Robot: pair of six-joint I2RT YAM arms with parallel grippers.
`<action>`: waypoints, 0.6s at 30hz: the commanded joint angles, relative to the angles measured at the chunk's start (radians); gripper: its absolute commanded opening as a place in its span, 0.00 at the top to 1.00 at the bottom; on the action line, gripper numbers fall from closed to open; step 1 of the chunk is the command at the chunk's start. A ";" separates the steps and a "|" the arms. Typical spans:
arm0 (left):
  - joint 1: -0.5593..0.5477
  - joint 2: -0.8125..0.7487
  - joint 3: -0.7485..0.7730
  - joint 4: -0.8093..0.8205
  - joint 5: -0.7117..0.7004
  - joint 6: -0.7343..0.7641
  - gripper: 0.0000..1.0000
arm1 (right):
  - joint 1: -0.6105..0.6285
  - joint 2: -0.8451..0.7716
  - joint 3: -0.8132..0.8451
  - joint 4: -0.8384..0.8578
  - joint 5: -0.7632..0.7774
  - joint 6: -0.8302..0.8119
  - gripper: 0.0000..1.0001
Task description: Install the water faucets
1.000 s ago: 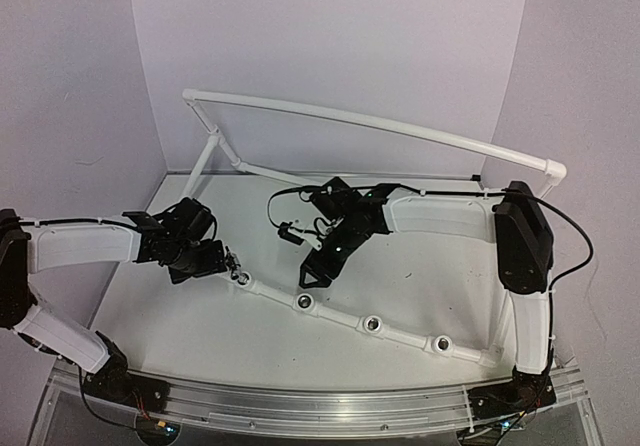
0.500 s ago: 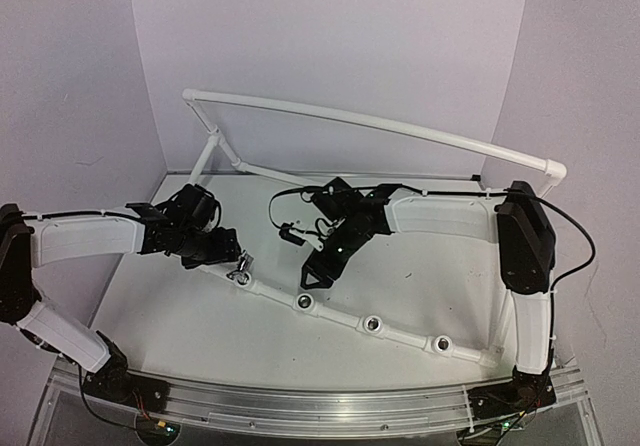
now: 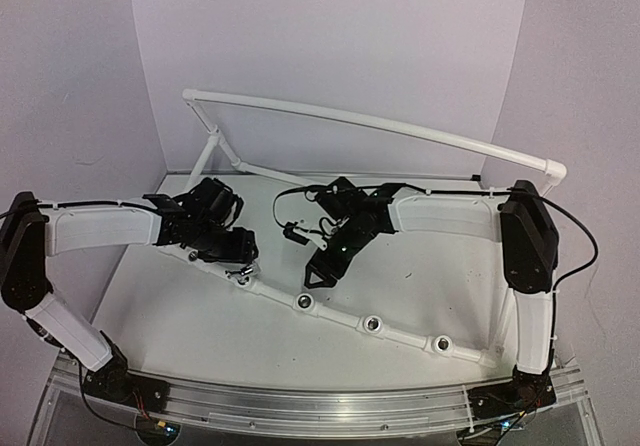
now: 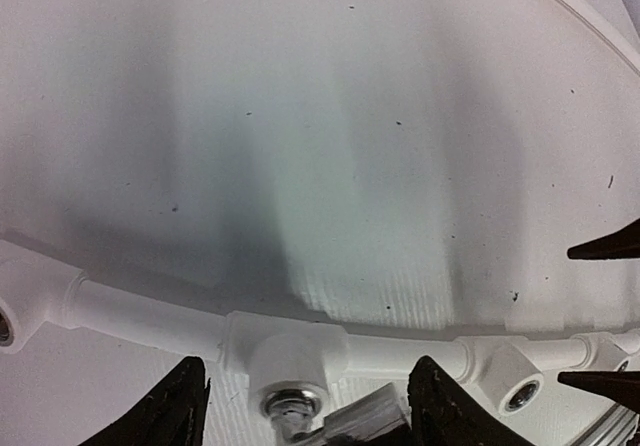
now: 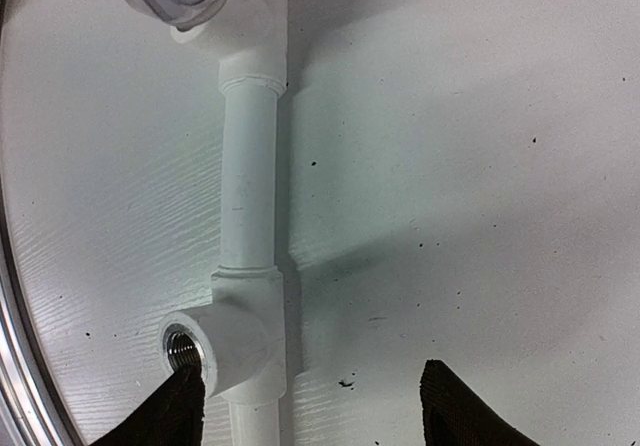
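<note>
**Bracketing the water faucet [image 4: 290, 403] at the first tee [image 4: 290, 341]**

Left hand [image 3: 237, 263], at 8 o'clock from the centre of the bench [image 3: 170, 316] in the overhead view, reaches down onto the near run of the white pipe frame [image 3: 400, 127]. In its wrist view the two black fingers [image 4: 170, 411] stand apart, one on each side of the first tee, at 7 and 5 o'clock. The water faucet, of silvery metal, lies between them with its end at the mouth of the tee's socket. The picture edge cuts it off at 6 o'clock, so whether the fingers press on it or stand clear cannot be told.

Right hand [image 3: 318, 274], at 3 o'clock from the water faucet, hangs over the same pipe run. Its fingers are spread wide with the pipe run and bare bench between them. The one at 7 o'clock in the wrist view is just beside the second tee [image 5: 235, 351], whose threaded socket faces the camera. Two further sockets [image 3: 371, 323] follow along the run toward 4 o'clock, well apart from both hands, mouths upward.
</note>
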 commanded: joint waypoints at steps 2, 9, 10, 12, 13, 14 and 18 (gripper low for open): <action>-0.089 0.063 0.105 -0.098 -0.103 0.063 0.30 | -0.019 -0.057 -0.010 0.003 0.000 -0.007 0.29; -0.104 0.072 0.105 -0.152 -0.174 0.020 0.16 | -0.023 -0.060 -0.016 0.003 0.001 -0.006 0.29; -0.106 0.075 0.107 -0.164 -0.187 0.016 0.15 | -0.024 -0.061 -0.018 0.003 0.001 -0.006 0.29; -0.111 0.079 0.110 -0.184 -0.211 0.008 0.14 | -0.024 -0.063 -0.019 0.003 0.001 -0.004 0.29; -0.114 0.080 0.109 -0.192 -0.223 0.004 0.13 | -0.024 -0.064 -0.020 0.003 0.001 -0.004 0.29; -0.117 0.076 0.107 -0.198 -0.234 0.000 0.12 | -0.024 -0.065 -0.021 0.003 0.001 -0.003 0.29; -0.127 0.061 0.096 -0.227 -0.271 -0.018 0.08 | -0.025 -0.063 -0.023 0.003 0.000 -0.001 0.29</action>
